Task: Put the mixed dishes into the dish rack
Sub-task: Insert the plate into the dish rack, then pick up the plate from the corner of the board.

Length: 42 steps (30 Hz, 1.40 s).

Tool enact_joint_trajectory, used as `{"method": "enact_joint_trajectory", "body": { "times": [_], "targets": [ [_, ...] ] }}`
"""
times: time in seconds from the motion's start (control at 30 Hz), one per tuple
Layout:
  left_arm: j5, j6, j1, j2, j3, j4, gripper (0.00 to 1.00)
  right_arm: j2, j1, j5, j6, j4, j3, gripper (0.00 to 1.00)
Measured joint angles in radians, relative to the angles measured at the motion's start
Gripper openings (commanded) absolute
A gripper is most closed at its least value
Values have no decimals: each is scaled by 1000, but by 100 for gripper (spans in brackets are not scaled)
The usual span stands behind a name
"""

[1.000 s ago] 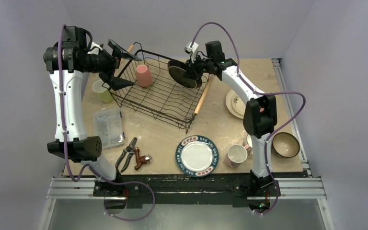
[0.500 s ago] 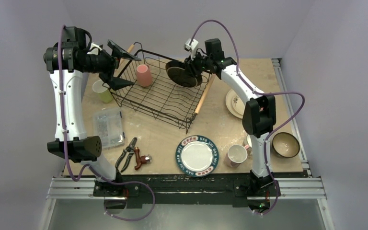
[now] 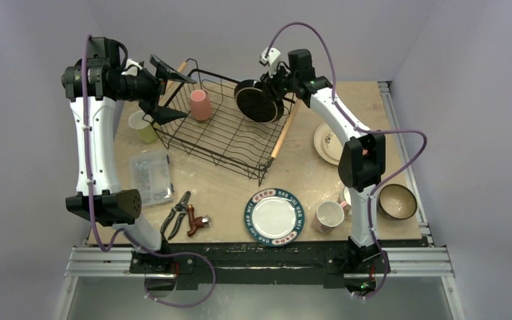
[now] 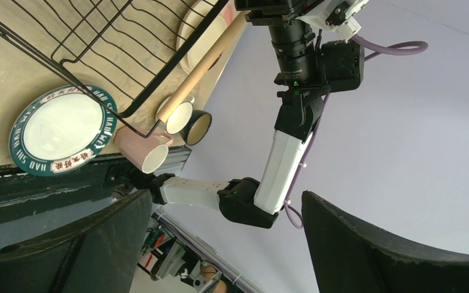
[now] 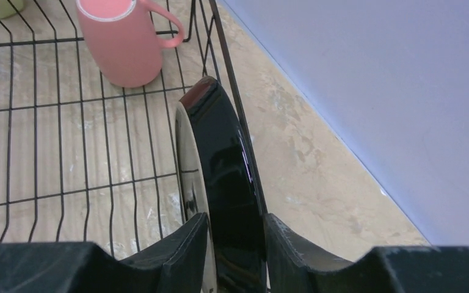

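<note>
Your right gripper (image 5: 235,223) straddles the dark plate (image 5: 226,159) at its rim; whether it pinches, you cannot tell; the plate stands on edge at the dish rack's (image 3: 221,145) far right corner; your left gripper (image 3: 163,90) hangs spread wide above the rack's left end, empty.

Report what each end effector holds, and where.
Left end effector: open, empty. Right end effector straddles the rim of the dark plate in the dish rack; grip cannot be told.
</note>
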Motion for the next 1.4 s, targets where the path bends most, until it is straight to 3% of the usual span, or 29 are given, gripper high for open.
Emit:
{"method": "enact_joint_trajectory", "body": {
  "times": [0.13, 0.3, 0.47, 0.7, 0.77, 0.8, 1.03, 1.2, 1.3, 1.4],
  "targets": [
    [7, -3, 0, -1, -24, 15, 91, -30, 0, 47, -19, -13, -42, 47],
    [9, -10, 0, -1, -61, 26, 91, -144, 1, 99, -26, 14, -203, 50],
    [12, -16, 0, -2, -68, 34, 91, -197, 5, 111, -21, 27, -214, 62],
    [15, -18, 0, -7, -68, 45, 91, -230, 14, 107, 10, 42, -202, 68],
    [15, -18, 0, -9, -68, 48, 91, -232, 18, 98, 23, 42, -201, 96],
    [15, -17, 0, -10, -69, 52, 91, -234, 20, 95, 35, 41, -201, 98],
    [6, 19, -3, -32, -84, 69, 89, -335, 29, 61, 111, 63, -243, 99],
    [-83, 131, -37, -95, -103, 84, 88, -500, 34, 128, 279, 95, -331, 99],
    [-216, 240, -137, -193, -175, 122, 87, -557, 34, 175, 433, 60, -315, 99],
    [-323, 299, -275, -367, -380, 224, 86, -594, 32, 172, 509, -4, -304, 99]
  ]
}}
